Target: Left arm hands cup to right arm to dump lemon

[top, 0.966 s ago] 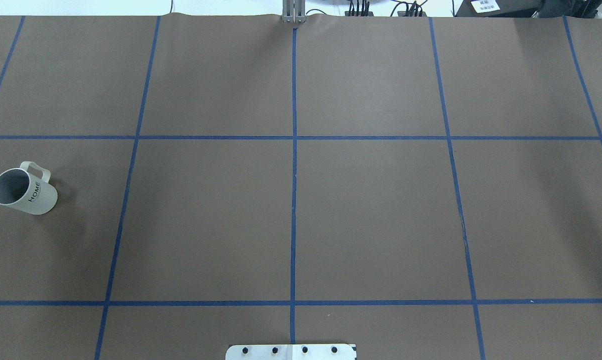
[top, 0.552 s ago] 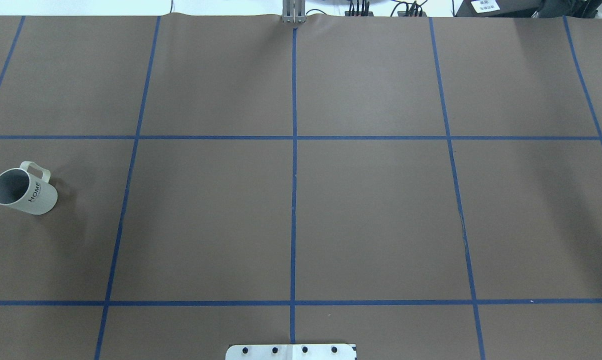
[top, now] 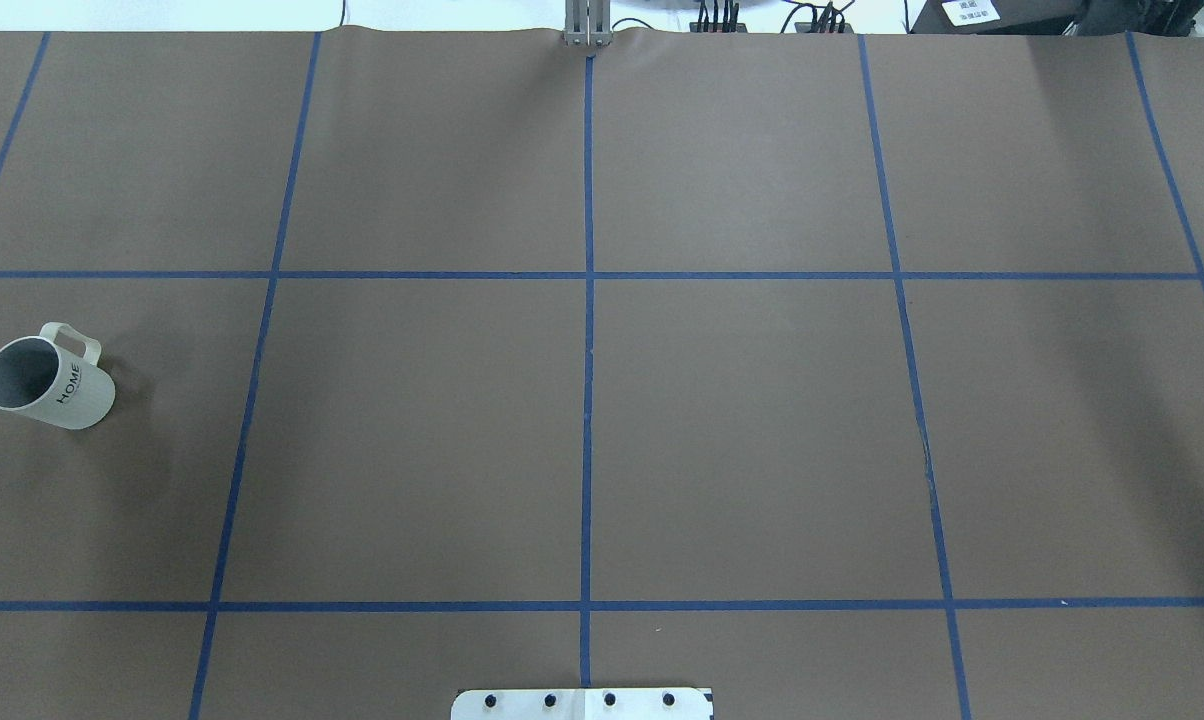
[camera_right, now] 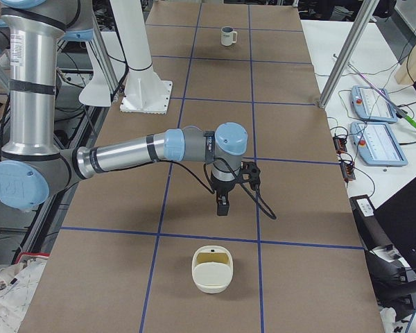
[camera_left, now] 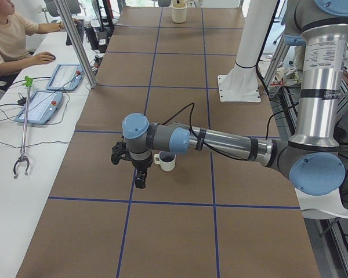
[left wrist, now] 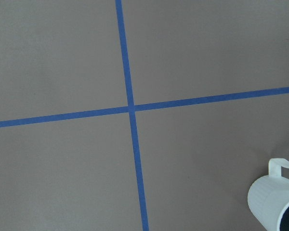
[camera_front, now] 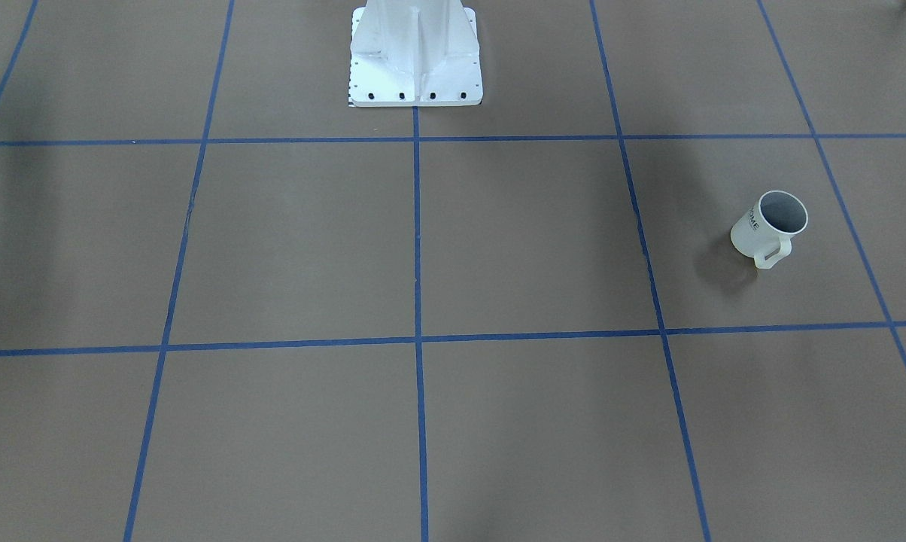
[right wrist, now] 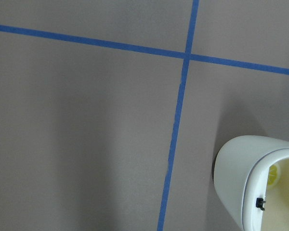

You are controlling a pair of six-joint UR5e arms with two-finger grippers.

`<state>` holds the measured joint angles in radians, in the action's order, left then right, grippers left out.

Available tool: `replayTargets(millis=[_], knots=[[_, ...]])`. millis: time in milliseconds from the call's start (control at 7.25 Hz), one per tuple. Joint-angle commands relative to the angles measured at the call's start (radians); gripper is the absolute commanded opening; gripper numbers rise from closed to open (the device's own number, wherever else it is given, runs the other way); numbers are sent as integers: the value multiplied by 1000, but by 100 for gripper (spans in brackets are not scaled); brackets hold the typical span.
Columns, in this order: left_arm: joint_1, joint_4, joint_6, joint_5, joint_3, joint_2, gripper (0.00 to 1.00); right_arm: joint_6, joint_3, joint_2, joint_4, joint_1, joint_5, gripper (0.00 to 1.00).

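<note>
The cream-white cup [top: 47, 378] stands upright at the table's left end, handle toward the far side, also seen as the cup [camera_front: 769, 224] and the cup [camera_left: 167, 161]. Its grey inside shows no lemon. The left gripper [camera_left: 140, 175] hangs pointing down just beside the cup, apart from it; I cannot tell if it is open. The left wrist view catches the cup [left wrist: 274, 202] in its lower right corner. The right gripper [camera_right: 222, 205] hangs over the table's other end; its state is unclear. A small yellow piece [right wrist: 273, 174], maybe the lemon, lies in a white bin [right wrist: 241, 168].
The white bin [camera_right: 212, 268] sits on the table near the right end, just beyond the right gripper. The robot's white base [camera_front: 415, 53] stands at mid table edge. A person sits at a side desk [camera_left: 23, 116] with control pads. Blue tape lines grid the brown table [top: 742, 430].
</note>
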<state>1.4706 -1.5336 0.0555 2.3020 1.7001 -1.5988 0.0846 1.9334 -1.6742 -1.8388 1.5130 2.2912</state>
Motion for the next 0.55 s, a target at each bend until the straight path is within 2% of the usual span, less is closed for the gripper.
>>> replayTargets(millis=[0, 414], knots=[[-1, -2, 4, -1, -19, -6, 100, -22, 12, 8, 4, 0, -3, 100], [0, 6, 6, 34, -16, 6, 100, -25, 9, 11, 19, 0, -1, 100]])
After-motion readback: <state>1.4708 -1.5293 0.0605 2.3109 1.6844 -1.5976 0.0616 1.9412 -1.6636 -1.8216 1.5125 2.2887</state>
